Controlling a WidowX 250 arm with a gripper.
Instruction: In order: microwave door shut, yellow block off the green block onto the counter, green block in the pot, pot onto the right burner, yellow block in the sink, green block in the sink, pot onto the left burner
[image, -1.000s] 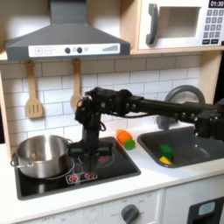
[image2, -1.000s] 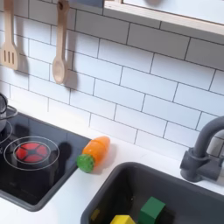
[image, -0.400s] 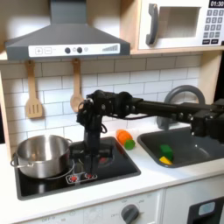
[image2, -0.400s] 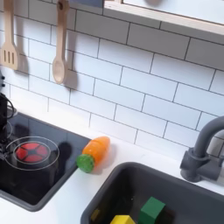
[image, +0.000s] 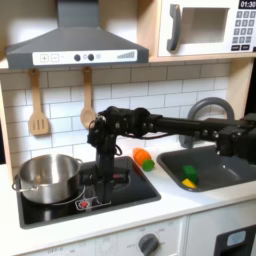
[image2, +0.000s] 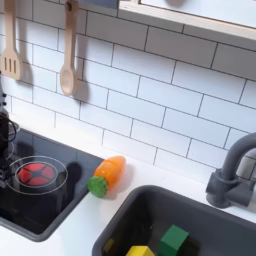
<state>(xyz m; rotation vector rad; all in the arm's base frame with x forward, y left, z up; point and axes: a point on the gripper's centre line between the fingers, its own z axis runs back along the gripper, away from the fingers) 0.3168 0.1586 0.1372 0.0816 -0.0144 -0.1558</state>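
First exterior view: pot (image: 47, 176) is sitting on the cooktop's left burner; gripper (image: 97, 186) is hanging beside it, jaw state unclear. Microwave door (image: 200, 28) is sitting closed; keypad writing readable.
Second exterior view: green block (image2: 173, 240) and yellow block (image2: 139, 251) are lying in the sink (image2: 130, 216), near its front edge.

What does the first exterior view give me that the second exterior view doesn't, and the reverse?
First exterior view's own: the shut microwave door, the pot on the cooktop's left side, and the pincer low beside it, jaws unclear. Second exterior view's own: a close look that separates the green block from the yellow block, side by side in the sink. Shared: sink, toy vegetable, faucet, hanging wooden spoon.
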